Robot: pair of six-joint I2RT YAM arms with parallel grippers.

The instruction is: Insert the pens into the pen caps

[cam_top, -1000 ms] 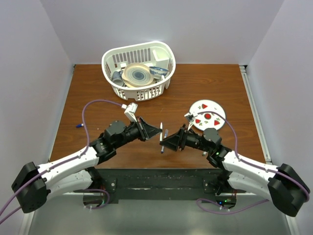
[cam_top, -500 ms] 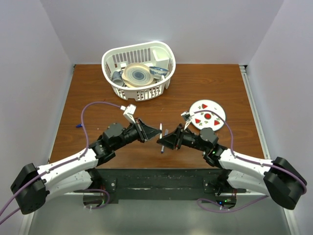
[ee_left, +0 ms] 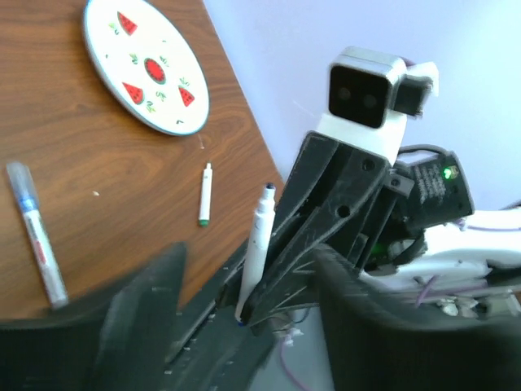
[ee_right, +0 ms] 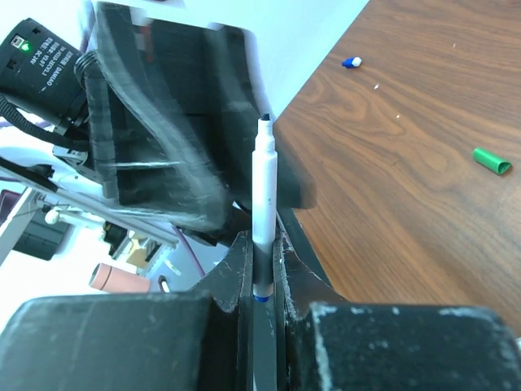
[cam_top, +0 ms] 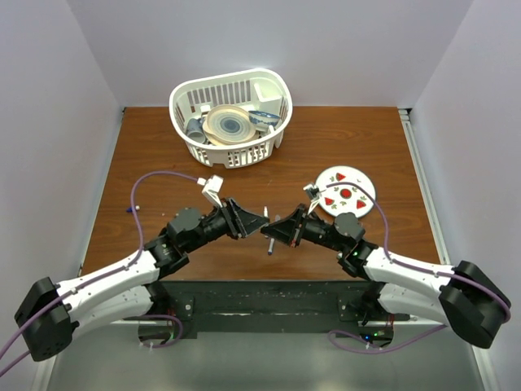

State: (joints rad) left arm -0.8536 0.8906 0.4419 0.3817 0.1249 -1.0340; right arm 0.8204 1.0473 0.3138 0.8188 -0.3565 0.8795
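Observation:
A white pen [ee_right: 263,199] with a blue end stands upright between my right gripper's [ee_right: 262,244] jaws, which are shut on its lower barrel. From above, this pen [cam_top: 269,243] hangs over the wood between both grippers. My left gripper [cam_top: 259,220] is open, and in its wrist view its blurred fingers [ee_left: 138,318] straddle the pen [ee_left: 259,244] without touching it. A blue cap [ee_right: 352,61] and a green cap [ee_right: 492,160] lie on the wood. A green-ended pen [ee_left: 204,193] and a blue-banded pen [ee_left: 37,236] lie near the plate. The purple cap is out of view.
A white basket [cam_top: 183,98] holding dishes stands at the back of the table. A round plate [cam_top: 362,181] with watermelon prints lies at the right, by the right arm. The table's near edge [cam_top: 244,279] runs just below both grippers.
The right gripper has shut on the pen. The left gripper, shut on it before, has opened and drawn back a little to the left.

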